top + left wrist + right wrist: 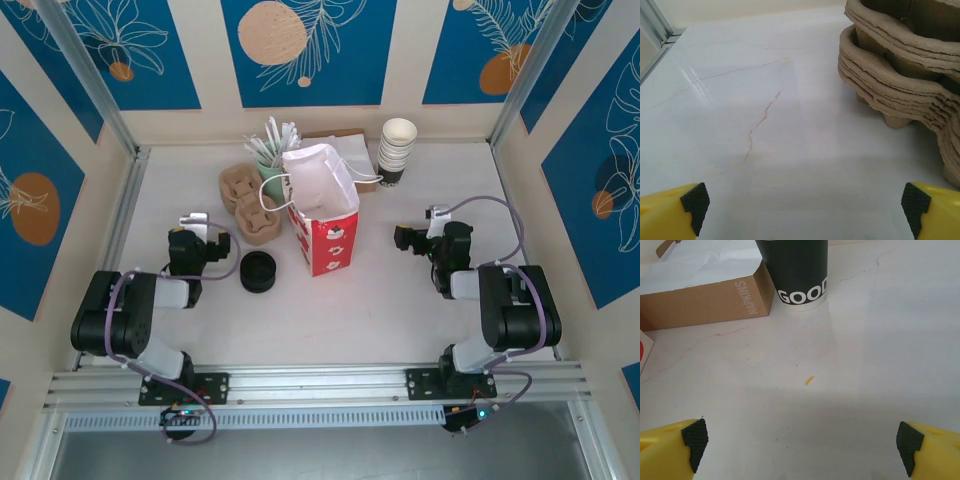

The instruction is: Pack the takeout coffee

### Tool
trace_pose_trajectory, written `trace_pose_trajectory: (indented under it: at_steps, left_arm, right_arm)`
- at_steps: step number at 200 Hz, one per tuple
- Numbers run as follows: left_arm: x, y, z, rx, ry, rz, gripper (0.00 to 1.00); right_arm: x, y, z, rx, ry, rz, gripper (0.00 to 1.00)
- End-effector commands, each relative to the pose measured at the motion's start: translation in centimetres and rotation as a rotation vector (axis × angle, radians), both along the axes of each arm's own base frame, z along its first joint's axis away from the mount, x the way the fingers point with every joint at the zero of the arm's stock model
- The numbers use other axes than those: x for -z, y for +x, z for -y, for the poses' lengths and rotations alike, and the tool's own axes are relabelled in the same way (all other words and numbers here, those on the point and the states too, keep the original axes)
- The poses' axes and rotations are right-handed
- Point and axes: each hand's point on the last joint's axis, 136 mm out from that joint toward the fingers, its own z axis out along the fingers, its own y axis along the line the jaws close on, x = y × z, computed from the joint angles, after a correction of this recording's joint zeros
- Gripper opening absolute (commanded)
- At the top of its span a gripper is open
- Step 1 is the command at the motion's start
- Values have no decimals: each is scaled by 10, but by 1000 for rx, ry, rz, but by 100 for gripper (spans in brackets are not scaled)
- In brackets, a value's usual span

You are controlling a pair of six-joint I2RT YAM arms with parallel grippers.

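table (pixel 350 310) seen from above, 12 o'clock = far wall. left gripper (pixel 195 222) sits at abt 9 o'clock of centre, just above the tabletop, jaws wide apart w/ nothing between them; its black pads (pixel 694 205) frame bare marble-look surface. stack of pulp cup carriers (pixel 250 203) is just at its 1 o'clock, not touching. short black round stack of lids (pixel 258 272) stands near the left gripper's 4 o'clock, apart from it.

red & white paper bag (pixel 325 235) stands upright at centre, mouth open, white handles drooping over the rim. behind it at 11 o'clock, a bunch of paper-wrapped sticks (pixel 270 142) in a green holder.

right gripper (pixel 418 228) at abt 3 o'clock, aimed toward 11 o'clock, jaws also fully spread & empty; pads (pixel 694 440) over bare table. ahead of it: brown napkin box (pixel 705 300) w/ white napkins, and touching its right end a dark paper cup (pixel 797 270) lettered "good". from above that cup is the bottom one of the cup stack (pixel 396 150) at 1 o'clock, white rims showing.

takeout coffee: can't tell which item it is; the dark cup's top is cut off in the right wrist view.
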Motion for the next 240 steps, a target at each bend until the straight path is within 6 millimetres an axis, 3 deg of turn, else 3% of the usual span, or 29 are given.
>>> trace_pose_trajectory:
  at_steps: [1,131,157,188,217,240]
  left_arm:
    - [-7,5,3,11,-3,25,100]
    - [-13,4,4,16,-1,26,100]
    - [-42,-5,1,-1,2,50,100]
    - [-98,-28,-14,-105,-43,80,100]
    - [-151,-56,-35,-276,-178,80,100]
    - [-182,-74,-40,-341,-253,28,100]
  right_arm:
    - [-14,8,0,-10,1,49,99]
    - [-16,8,2,-1,10,43,99]
    - [-31,7,11,41,21,25,99]
    - [-62,3,31,174,43,-25,99]
    - [-109,-3,53,341,219,-135,99]
    - [-146,-4,49,348,346,-224,99]
